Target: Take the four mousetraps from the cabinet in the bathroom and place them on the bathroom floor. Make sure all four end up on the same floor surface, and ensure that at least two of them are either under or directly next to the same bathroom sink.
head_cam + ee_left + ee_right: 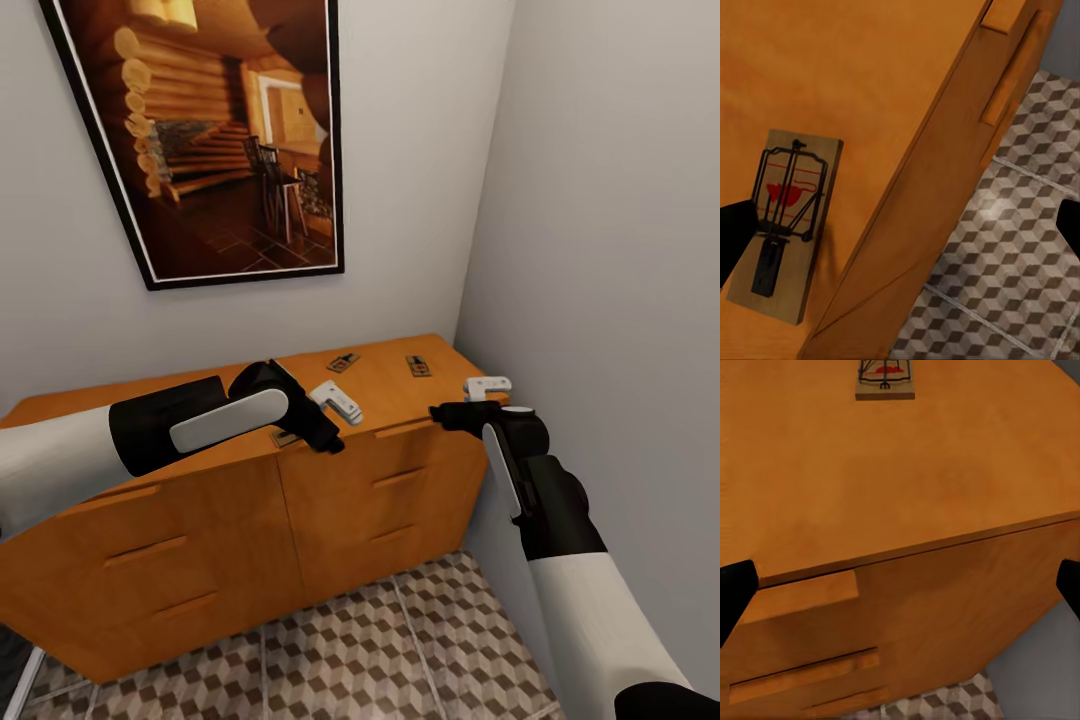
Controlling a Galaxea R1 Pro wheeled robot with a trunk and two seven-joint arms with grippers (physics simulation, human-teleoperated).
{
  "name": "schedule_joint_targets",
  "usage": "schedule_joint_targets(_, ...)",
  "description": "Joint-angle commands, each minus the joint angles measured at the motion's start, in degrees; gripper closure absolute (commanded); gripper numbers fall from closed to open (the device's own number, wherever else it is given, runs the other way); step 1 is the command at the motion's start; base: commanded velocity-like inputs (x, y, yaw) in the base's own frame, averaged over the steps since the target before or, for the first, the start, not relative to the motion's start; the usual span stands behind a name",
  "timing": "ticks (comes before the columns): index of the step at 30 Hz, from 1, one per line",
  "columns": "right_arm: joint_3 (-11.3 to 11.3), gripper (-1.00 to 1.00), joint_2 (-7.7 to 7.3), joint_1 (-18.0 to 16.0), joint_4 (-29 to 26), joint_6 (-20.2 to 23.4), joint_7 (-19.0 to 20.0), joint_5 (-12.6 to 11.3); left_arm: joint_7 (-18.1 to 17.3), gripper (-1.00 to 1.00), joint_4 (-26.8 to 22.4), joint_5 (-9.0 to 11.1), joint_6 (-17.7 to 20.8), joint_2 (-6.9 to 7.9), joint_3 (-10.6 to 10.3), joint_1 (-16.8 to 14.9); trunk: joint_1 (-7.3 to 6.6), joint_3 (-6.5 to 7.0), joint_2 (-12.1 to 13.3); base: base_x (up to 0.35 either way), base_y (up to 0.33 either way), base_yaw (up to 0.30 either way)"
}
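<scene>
- Two mousetraps sit on top of the orange cabinet (pixel 300 480), one (pixel 343 362) left of the other (pixel 419 366), apart, toward the back wall.
- A third mousetrap (pixel 786 223) lies flat near the top's front edge, right under the left gripper (pixel 335 401), jaws spread wide, gripping nothing.
- Right gripper (pixel 487 387) hovers over the cabinet's right front corner, jaws released too.
- Cabinet fronts are closed, so can't see inside.
- Cube-pattern bathroom floor (pixel 400 650) below, framed picture (pixel 215 130) above.
</scene>
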Motion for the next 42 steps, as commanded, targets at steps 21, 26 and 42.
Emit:
schedule_joint_targets(21,0.0,-1.0,0.03,0.0,-0.1,0.3,0.0,0.0,0.6,-1.0,0.5,0.5,-0.1,0.75,-0.3,0.2,-0.01,-0.06,0.0,-0.077,0.097,0.0)
schedule_joint_targets(26,0.0,-1.0,0.03,0.0,-0.1,0.3,0.1,0.0,0.6,-1.0,0.4,0.5,-0.1,1.18,-0.2,0.2,-0.01,-0.06,0.0,-0.002,0.003,0.0)
schedule_joint_targets(42,0.0,-1.0,0.03,0.0,0.0,0.3,0.1,0.0,0.6,-1.0,0.1,0.5,-0.1,1.0,0.0,-0.3,-0.01,-0.06,0.0,0.001,0.001,0.0)
